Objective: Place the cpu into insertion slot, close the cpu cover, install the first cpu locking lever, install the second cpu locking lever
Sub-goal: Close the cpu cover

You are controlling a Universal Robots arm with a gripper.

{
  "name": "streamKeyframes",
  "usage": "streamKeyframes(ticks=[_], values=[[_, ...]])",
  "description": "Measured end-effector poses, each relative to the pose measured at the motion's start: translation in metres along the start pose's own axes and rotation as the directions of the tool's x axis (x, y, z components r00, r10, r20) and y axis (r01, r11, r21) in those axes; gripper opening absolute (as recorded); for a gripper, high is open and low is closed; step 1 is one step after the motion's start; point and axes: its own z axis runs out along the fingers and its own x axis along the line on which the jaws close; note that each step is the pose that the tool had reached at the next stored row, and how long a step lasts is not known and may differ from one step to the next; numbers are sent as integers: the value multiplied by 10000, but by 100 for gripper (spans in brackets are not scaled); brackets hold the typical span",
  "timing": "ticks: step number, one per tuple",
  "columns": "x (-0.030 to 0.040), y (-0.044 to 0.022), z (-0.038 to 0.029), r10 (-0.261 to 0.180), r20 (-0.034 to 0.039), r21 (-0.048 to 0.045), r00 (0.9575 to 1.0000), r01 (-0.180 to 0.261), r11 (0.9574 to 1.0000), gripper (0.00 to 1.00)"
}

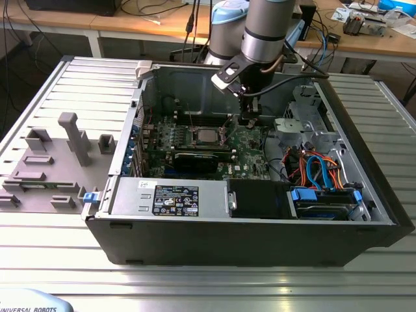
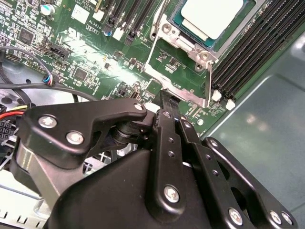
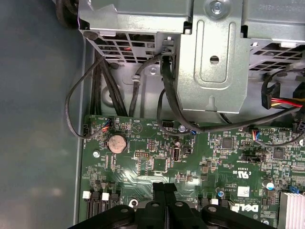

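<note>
Cpu (image 2: 212,16) sat in slot, cover (image 2: 164,29) still open. Gripper (image 2: 167,98), fingers pressed together, hung beside lever (image 2: 208,81). Judged: cover-closing step, needing a push over onto the cpu.

cpu (image 2: 209,16) cut off at edge, insertion slot (image 2: 167,29) likewise
</note>
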Motion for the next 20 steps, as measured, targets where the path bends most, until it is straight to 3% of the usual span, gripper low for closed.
streamKeyframes(ticks=[20], values=[[3,-41,0,-2,0,0,10000,2,10000,11]])
